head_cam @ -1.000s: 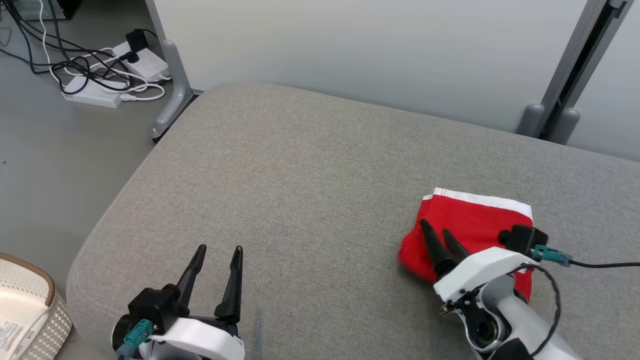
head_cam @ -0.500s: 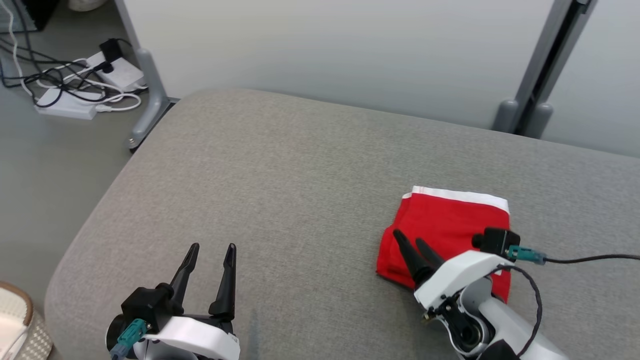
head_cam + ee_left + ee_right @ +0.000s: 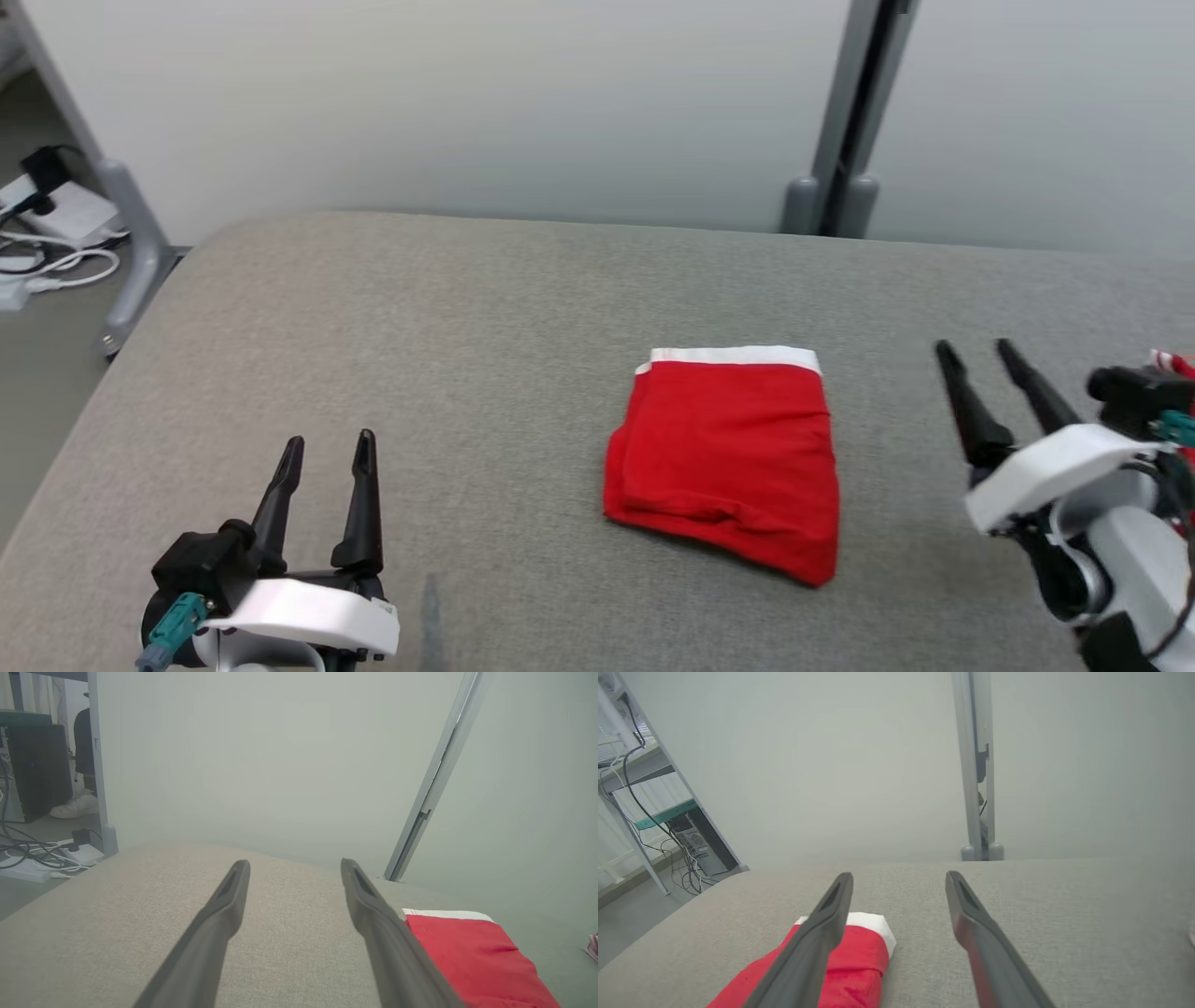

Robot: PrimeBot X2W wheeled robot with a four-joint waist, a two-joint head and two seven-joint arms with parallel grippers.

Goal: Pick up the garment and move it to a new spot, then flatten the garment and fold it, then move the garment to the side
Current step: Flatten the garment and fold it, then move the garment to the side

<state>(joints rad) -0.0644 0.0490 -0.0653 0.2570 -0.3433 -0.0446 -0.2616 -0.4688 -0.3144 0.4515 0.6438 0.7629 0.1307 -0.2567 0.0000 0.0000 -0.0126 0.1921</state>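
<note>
Both claws stand released in the head view: left gripper (image 3: pixel 331 439) at lower left, right gripper (image 3: pixel 973 347) at far right, each with 2 dark fingers spread and holding nothing. Between them the folded red cloth garment with a white waistband (image 3: pixel 728 457) lies flat on the grey woven-fabric padded surface (image 3: pixel 467 308), apart from both. A red-and-white scrap (image 3: pixel 1172 364) behind the right wrist may be another cloth.

Left wrist view: fingers parted above bare fabric, garment at lower right.

Right wrist view: fingers parted, garment partly hidden behind the left-hand finger.
</note>
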